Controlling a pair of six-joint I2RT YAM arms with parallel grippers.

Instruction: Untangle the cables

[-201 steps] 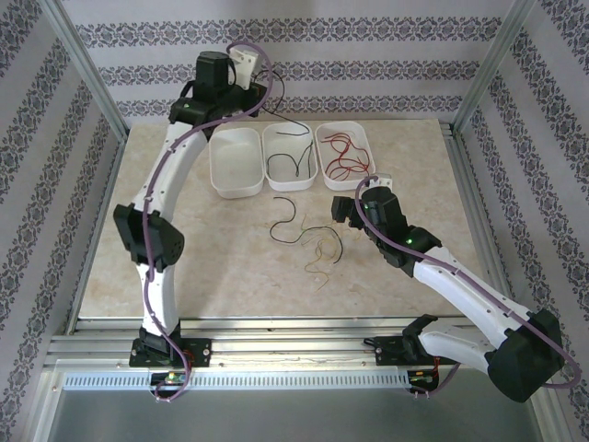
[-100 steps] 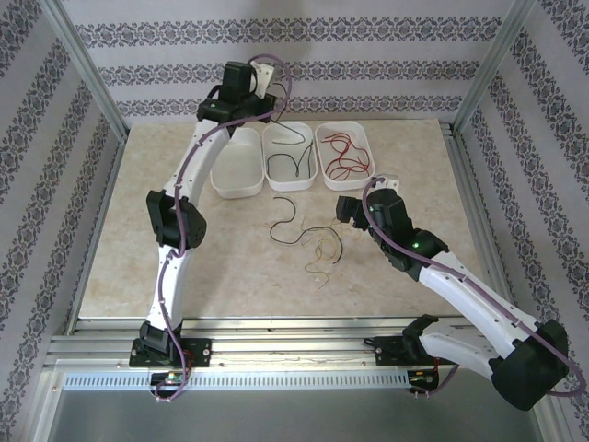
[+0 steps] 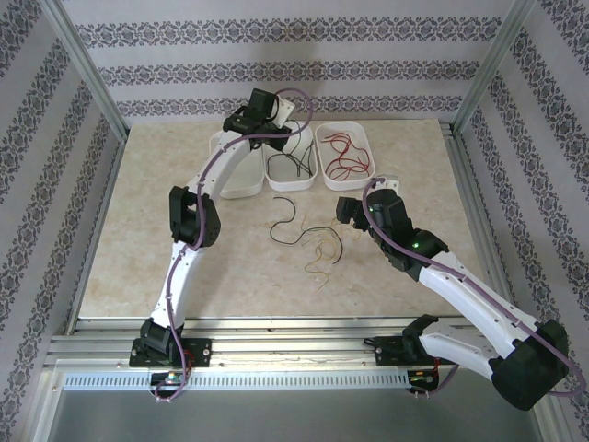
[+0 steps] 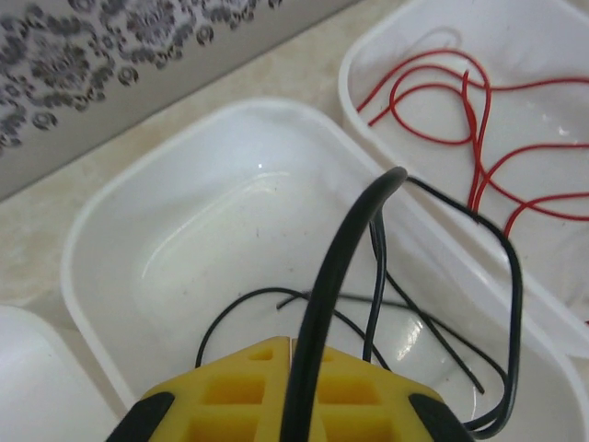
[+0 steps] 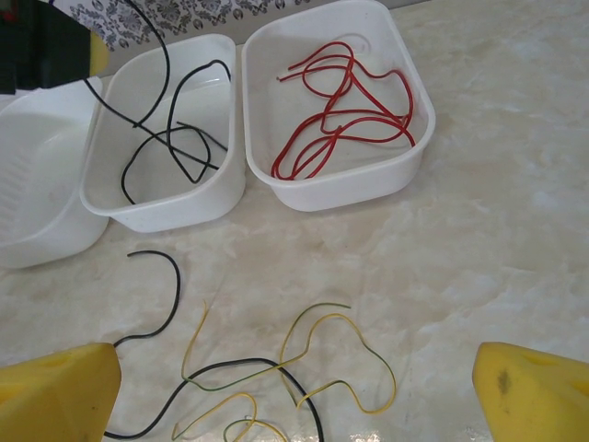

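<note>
My left gripper (image 3: pixel 287 124) (image 4: pixel 294 354) hovers over the middle white tray (image 4: pixel 138 184), shut on a black cable (image 4: pixel 336 267) that rises from its yellow fingers, arches over the tray's rim and drops back inside. More black cables (image 3: pixel 293 166) lie in that tray. Red cables (image 3: pixel 348 155) (image 5: pixel 345 120) fill the right tray. On the table a black cable (image 3: pixel 287 221) (image 5: pixel 170 276) crosses several yellowish-green cables (image 3: pixel 322 250) (image 5: pixel 368 350). My right gripper (image 3: pixel 345 210) (image 5: pixel 294 396) stands open above that tangle, nothing between its fingers.
A third white tray (image 3: pixel 230 184) sits left of the others, partly under my left arm. The three trays line the table's back, close to the patterned wall. Metal rails border the table on the right and front.
My left arm has come down towards the middle tray, holding the black cable. The right arm shifted slightly and stays open.
</note>
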